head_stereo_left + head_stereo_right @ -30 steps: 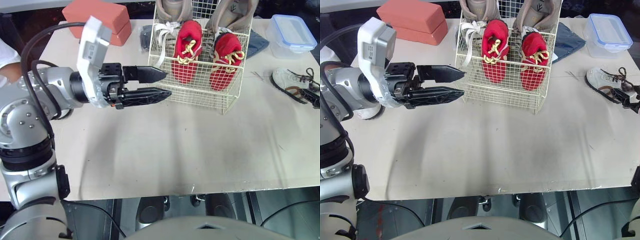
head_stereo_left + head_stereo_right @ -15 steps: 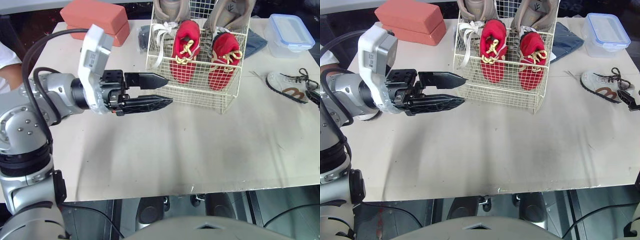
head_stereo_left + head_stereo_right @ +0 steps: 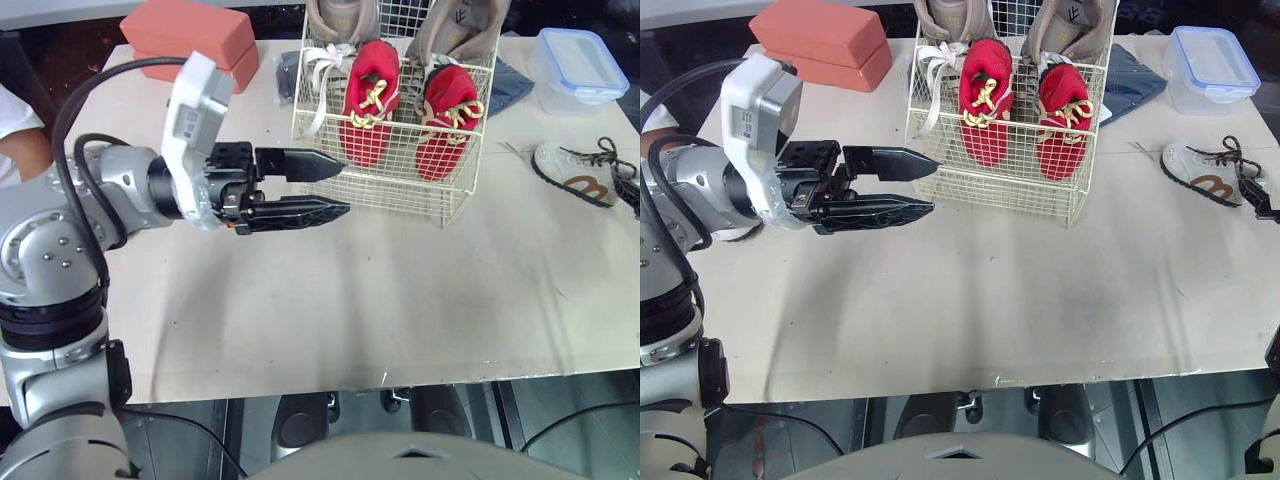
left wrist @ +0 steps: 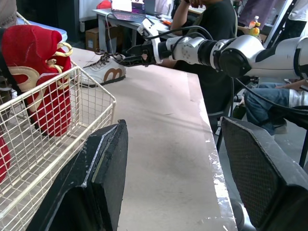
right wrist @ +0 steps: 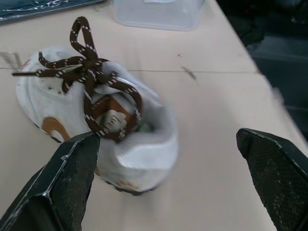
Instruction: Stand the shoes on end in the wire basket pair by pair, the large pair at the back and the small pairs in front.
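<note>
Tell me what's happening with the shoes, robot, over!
Left gripper jaws open, empty, beside wire basket. Right gripper jaws open at white shoe on table, not gripped. Red pair standing in front, large pair behind.

Salmon-red blocks (image 3: 190,35) sit back left on the bench (image 3: 350,300) — back right, a lidded clear box (image 3: 580,68) and dark blue cloth (image 3: 514,84).

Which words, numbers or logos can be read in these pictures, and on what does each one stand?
No word or number is readable.
"m": a brown mark of that shape, on the side of the white shoe.
Small dark branching sign, no letters: on the beige shoe in the wire basket.
Label on the left wrist: too small to read.
</note>
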### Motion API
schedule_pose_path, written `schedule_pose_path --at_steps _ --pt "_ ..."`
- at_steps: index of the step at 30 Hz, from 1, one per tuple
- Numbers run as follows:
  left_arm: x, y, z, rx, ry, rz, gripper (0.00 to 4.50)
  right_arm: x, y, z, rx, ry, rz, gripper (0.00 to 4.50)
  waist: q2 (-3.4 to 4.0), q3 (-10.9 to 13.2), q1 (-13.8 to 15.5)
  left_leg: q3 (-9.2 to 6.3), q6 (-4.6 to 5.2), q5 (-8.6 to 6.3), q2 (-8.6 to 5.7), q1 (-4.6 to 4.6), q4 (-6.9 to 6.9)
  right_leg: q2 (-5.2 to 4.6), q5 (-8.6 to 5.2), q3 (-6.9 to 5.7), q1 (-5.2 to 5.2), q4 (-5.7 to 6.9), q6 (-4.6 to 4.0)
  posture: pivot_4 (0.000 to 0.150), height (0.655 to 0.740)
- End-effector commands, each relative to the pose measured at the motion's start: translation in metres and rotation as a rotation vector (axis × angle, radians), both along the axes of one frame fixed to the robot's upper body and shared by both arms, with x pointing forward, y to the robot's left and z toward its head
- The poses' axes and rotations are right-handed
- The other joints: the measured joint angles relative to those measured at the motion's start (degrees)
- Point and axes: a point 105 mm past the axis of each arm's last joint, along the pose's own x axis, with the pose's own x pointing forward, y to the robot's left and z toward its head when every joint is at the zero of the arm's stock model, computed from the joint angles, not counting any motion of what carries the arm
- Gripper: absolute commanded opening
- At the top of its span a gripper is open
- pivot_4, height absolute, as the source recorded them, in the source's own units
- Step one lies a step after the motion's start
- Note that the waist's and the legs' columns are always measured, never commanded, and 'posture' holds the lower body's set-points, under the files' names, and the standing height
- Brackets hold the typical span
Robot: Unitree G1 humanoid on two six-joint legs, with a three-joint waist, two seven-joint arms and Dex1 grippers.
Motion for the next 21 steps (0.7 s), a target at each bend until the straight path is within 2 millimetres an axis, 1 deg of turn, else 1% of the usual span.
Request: schedule_pose_path --at_steps 1,3,4,6,8,9,10,11,17,21 --pt "-0.007 0.001 0.009 -0.012 -0.047 -0.007 3.41 0.003 0.001 0.012 0.026 -0.041 0.011 4.24 0.0 0.0 0.0 0.01 0.0 0.0 0.0 0.0 0.0 0.0 0.0 0.01 0.0 0.0 0.0 0.15 0.686" --pt "-0.007 0.002 0.009 -0.01 -0.046 -0.005 3.44 0.003 0.003 0.012 0.033 -0.038 0.022 3.65 0.0 0.0 0.0 0.01 0.0 0.0 0.0 0.01 0.0 0.0 0.0 0.01 0.0 0.0 0.0 0.15 0.686" --pt "-0.007 0.002 0.009 -0.01 -0.045 -0.004 3.44 0.003 0.003 0.011 0.034 -0.037 0.026 3.14 0.0 0.0 0.0 0.01 0.0 0.0 0.0 0.01 0.0 0.0 0.0 0.01 0.0 0.0 0.0 0.15 0.686" --pt "-0.007 0.002 0.009 -0.01 -0.046 -0.004 3.44 0.003 0.004 0.011 0.035 -0.037 0.035 2.36 0.0 0.0 0.0 0.01 0.0 0.0 0.0 0.01 0.0 0.0 0.0 0.01 0.0 0.01 0.01 0.15 0.686" --pt "-0.007 0.002 0.009 -0.012 -0.045 -0.007 3.44 0.003 0.005 0.01 0.034 -0.035 0.045 1.27 0.0 0.0 0.0 0.01 0.0 0.0 0.0 0.01 0.0 0.0 -0.01 0.01 0.0 0.01 0.01 0.15 0.686" --pt "-0.007 0.001 0.009 -0.012 -0.045 -0.007 3.44 0.003 0.006 0.01 0.034 -0.035 0.047 0.99 0.0 0.0 0.0 0.01 0.0 0.0 0.0 0.01 0.0 0.0 0.0 0.01 0.0 0.0 0.01 0.15 0.686" --pt "-0.006 0.001 0.008 -0.012 -0.045 -0.007 3.44 0.003 0.006 0.01 0.034 -0.035 0.05 0.41 0.0 0.0 0.0 0.02 0.0 0.0 0.0 0.01 0.0 0.0 0.0 0.01 0.0 0.0 0.01 0.15 0.686" --pt "-0.006 0.001 0.008 -0.011 -0.045 -0.008 3.44 0.003 0.006 0.01 0.034 -0.035 0.054 0.04 0.0 0.0 0.0 0.02 0.0 0.0 0.0 0.01 0.0 0.0 0.0 0.01 0.0 0.01 0.01 0.15 0.686" --pt "-0.004 0.0 0.007 -0.009 -0.046 -0.019 3.44 0.0 0.006 0.01 0.023 -0.038 0.07 0.04 0.0 0.0 0.0 0.01 0.0 0.0 0.0 0.01 -0.01 0.0 0.0 0.01 0.0 0.0 0.01 0.15 0.686" --pt "-0.004 0.0 0.007 -0.008 -0.047 -0.024 3.44 0.001 0.004 0.02 0.016 -0.081 0.07 0.04 0.0 0.0 0.0 0.01 0.0 0.0 0.0 0.02 -0.01 0.01 -0.01 0.01 0.0 0.01 0.01 0.15 0.686"
